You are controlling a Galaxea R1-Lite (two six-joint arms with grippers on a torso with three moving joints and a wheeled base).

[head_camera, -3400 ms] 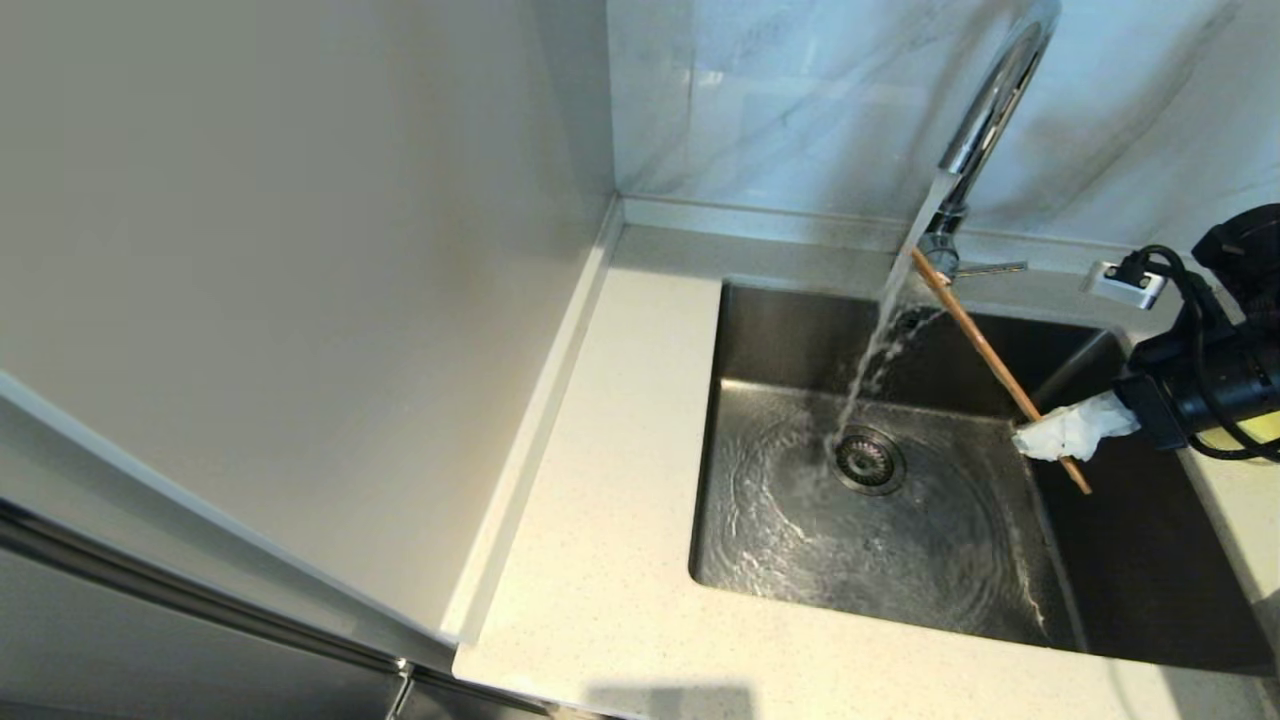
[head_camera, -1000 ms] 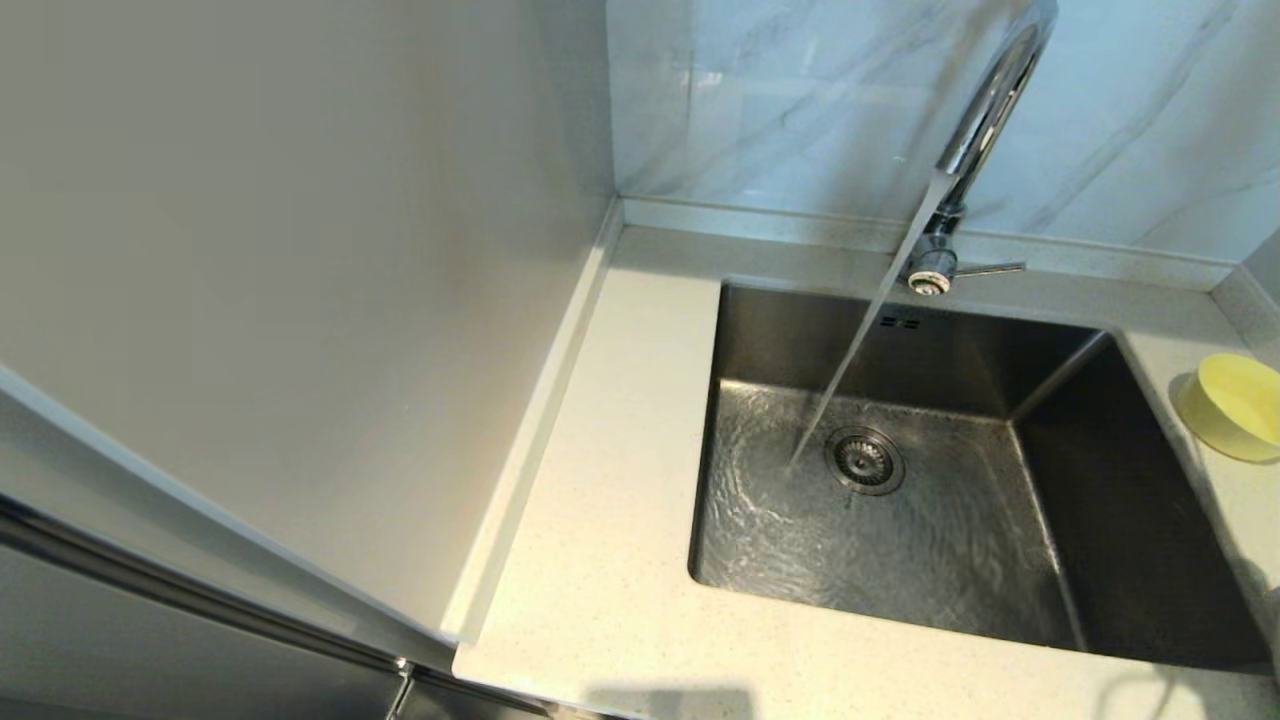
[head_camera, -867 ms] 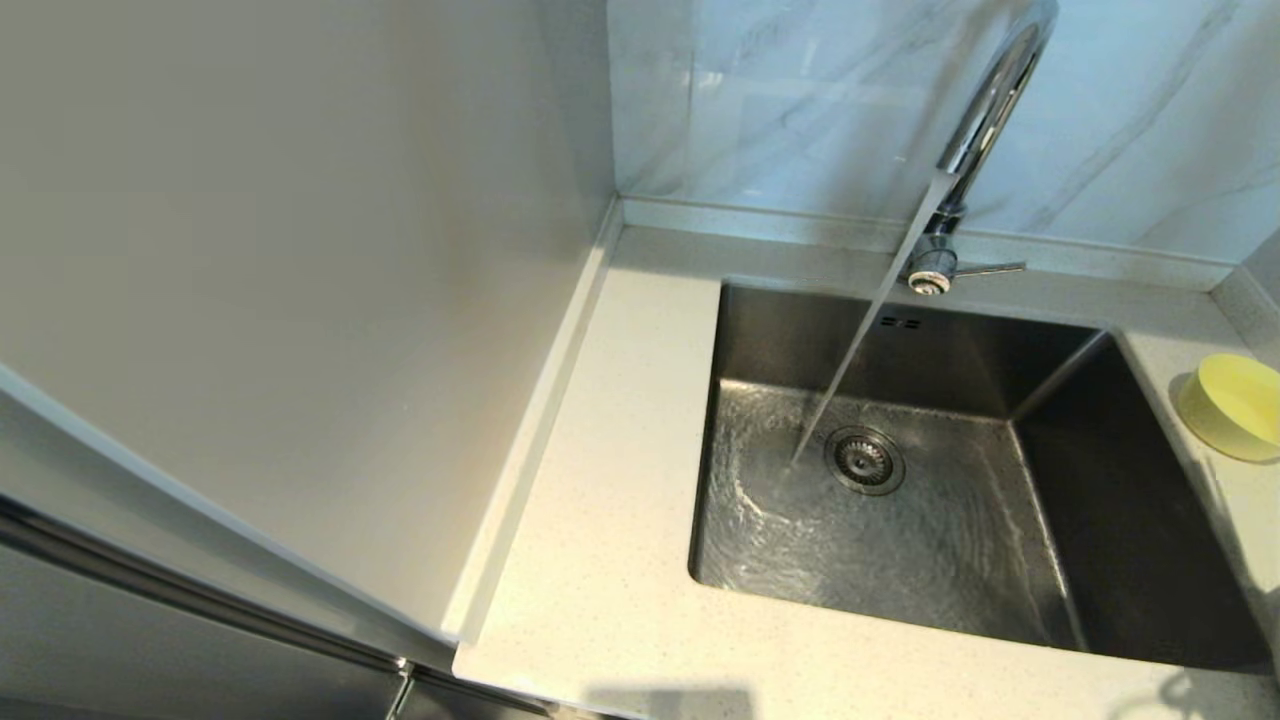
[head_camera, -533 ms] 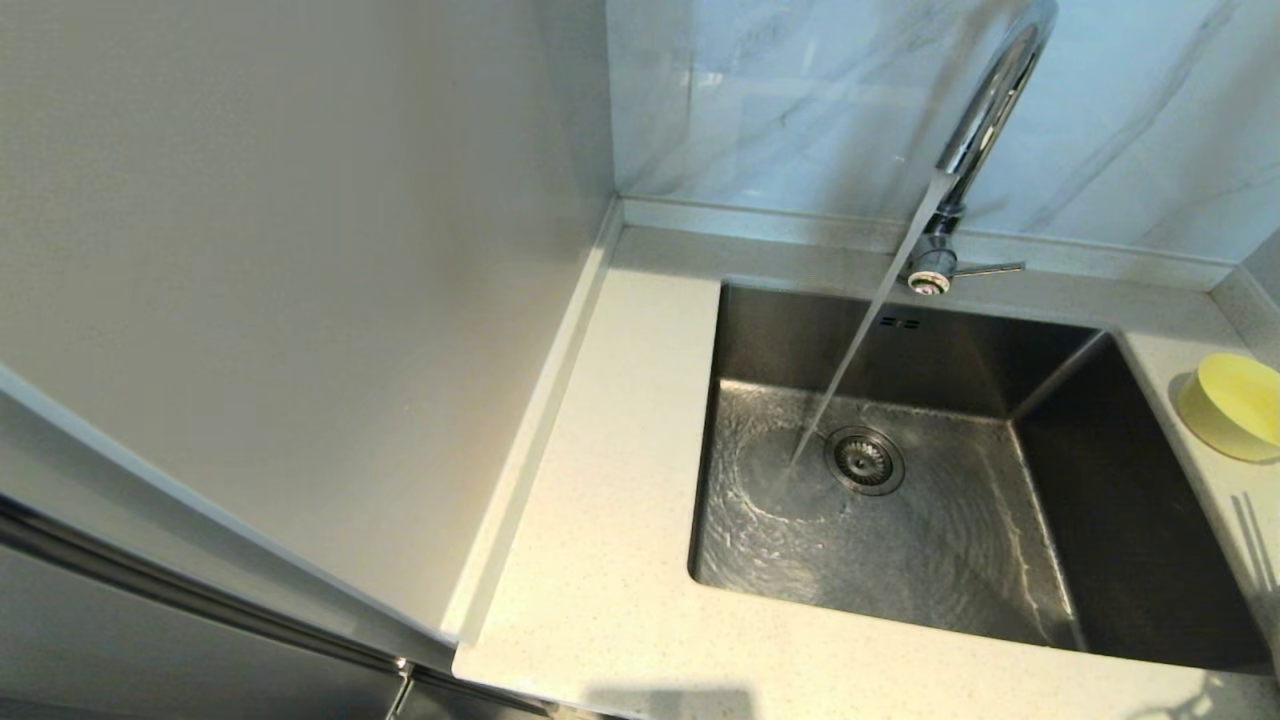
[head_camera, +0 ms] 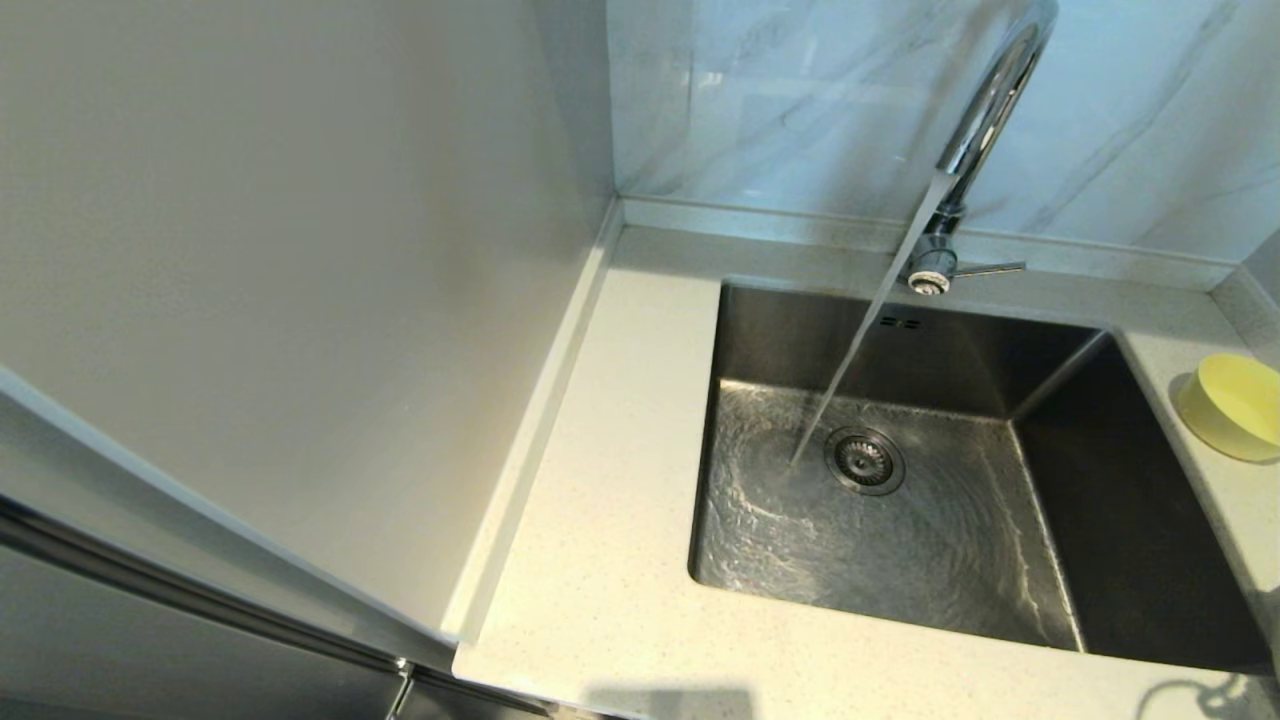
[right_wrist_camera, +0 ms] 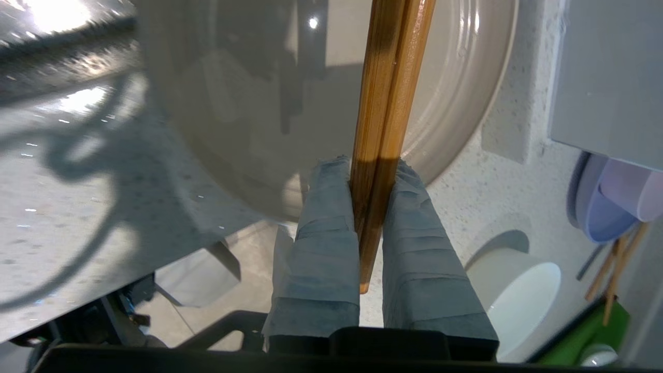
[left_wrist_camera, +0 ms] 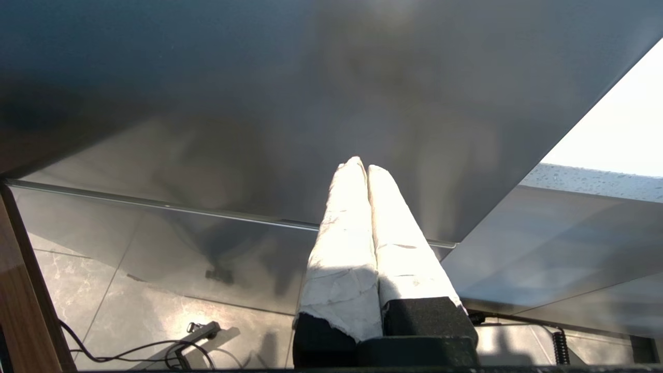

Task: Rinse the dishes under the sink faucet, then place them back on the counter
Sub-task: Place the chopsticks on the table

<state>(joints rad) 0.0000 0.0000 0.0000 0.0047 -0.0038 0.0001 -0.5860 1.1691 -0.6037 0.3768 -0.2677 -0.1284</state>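
Observation:
Water runs from the chrome sink faucet (head_camera: 985, 110) into the steel sink (head_camera: 900, 530) beside the drain strainer (head_camera: 864, 460). The pastel-yellow bowl (head_camera: 1238, 405) sits on the counter (head_camera: 610, 520) at the far right. In the right wrist view my right gripper (right_wrist_camera: 371, 171) is shut on the brown chopsticks (right_wrist_camera: 386, 103), which are held above the pale cream plate (right_wrist_camera: 331, 83) on the counter. The right gripper does not show in the head view. My left gripper (left_wrist_camera: 362, 166) is shut on nothing, parked by a grey cabinet front.
A grey panel wall (head_camera: 300, 280) rises left of the counter. The marble wall (head_camera: 800, 100) stands behind the faucet. Near the plate are a white cup (right_wrist_camera: 518, 295), lilac dishes (right_wrist_camera: 611, 207) and spare chopsticks (right_wrist_camera: 614, 264). A cable's shadow (head_camera: 1190, 695) lies at the counter's front right.
The right arm, which held the chopsticks under the stream, has left the head view to the right. The bowl is uncovered. Water keeps running.

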